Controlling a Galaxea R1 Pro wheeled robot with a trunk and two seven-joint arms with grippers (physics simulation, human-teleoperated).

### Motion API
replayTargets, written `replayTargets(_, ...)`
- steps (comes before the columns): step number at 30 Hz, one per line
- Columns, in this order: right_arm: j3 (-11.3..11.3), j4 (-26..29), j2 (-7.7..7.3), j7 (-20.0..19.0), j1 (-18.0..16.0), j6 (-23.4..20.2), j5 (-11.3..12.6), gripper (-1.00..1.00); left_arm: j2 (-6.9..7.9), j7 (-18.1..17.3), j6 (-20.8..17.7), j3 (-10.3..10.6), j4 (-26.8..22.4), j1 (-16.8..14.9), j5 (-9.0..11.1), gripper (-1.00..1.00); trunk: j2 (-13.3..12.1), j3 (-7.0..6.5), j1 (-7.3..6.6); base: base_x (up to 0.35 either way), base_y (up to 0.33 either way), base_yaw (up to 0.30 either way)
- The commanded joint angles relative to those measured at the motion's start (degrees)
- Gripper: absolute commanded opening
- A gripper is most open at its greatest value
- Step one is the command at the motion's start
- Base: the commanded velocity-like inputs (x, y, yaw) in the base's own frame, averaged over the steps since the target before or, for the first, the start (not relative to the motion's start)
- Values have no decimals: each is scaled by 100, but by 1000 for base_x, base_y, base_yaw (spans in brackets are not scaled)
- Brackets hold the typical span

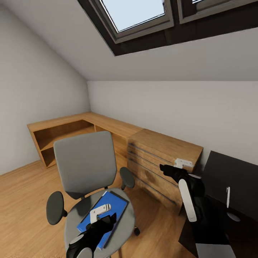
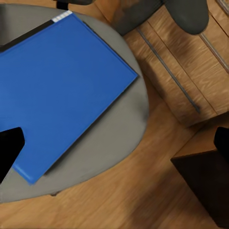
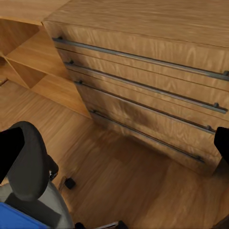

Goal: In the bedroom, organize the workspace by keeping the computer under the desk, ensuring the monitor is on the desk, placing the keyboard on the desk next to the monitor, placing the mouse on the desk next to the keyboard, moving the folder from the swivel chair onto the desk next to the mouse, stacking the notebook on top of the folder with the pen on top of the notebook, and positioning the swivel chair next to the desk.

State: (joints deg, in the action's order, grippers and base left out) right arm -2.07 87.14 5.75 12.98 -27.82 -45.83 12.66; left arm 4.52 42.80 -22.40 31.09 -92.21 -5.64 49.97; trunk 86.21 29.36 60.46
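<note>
Hovering over the folder [image 1: 107,211] on the swivel chair [image 1: 86,165], left gripper [image 1: 102,222] fingers spread wide, risking shoving it off the seat.

Before me a white sloped ceiling [image 1: 71,46] carries a dark-framed skylight [image 1: 143,14]. A light wooden drawer chest [image 1: 161,161] and low wooden corner shelving [image 1: 68,132] line plain walls above my wood-plank floor [image 1: 25,193].

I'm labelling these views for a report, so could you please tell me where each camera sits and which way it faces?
Head view: high on the robot, facing forward and down at the swivel chair; both arms show.
Left wrist view: by the left gripper, looking down on the folder; a dark fingertip shows.
Right wrist view: on the right arm, facing the drawer chest.
All three share the chair and chest.
</note>
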Motion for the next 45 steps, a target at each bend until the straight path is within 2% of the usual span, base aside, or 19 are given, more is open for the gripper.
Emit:
replayTargets(1, -5, 7, 4, 46, -4, -17, 62, 100, 5, 44, -10, 12, -7, -8, 31, 100, 4, 9, 0, 0, 0, 192)
replayTargets(45, 13, -26, 6, 53, -4, -14, 42, 100, 39, 52, -4, 2, -25, -8, 40, 100, 4, 159, 0, 0, 0, 243)
